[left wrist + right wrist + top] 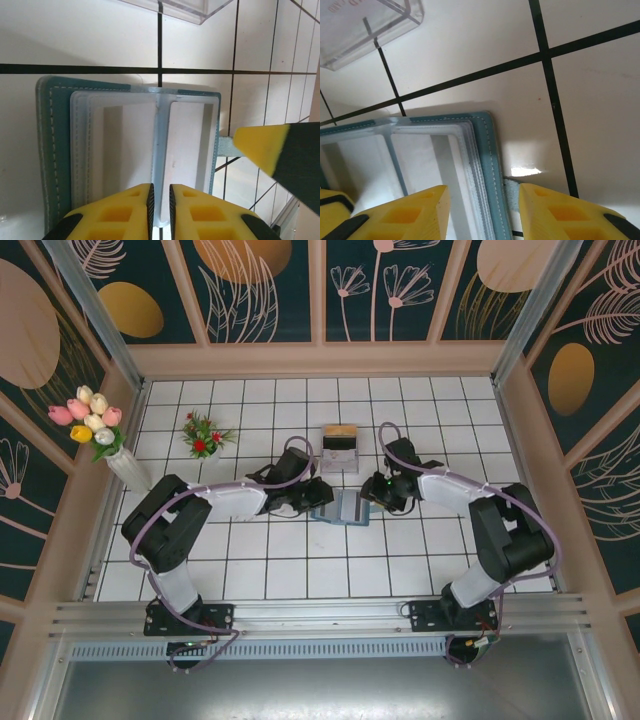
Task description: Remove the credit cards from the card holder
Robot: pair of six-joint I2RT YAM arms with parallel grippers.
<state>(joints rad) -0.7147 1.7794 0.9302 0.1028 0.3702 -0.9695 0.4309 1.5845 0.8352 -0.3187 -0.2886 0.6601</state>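
Right fingers (410, 215) straddle card holder (487, 150) edge; bare tiles (590, 125) beyond.

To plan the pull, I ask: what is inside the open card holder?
Inside the card holder lie stacked clear plastic sleeves with pale whitish faces, possibly cards. The left fingers cover their near edge, and lower sleeves are hidden.
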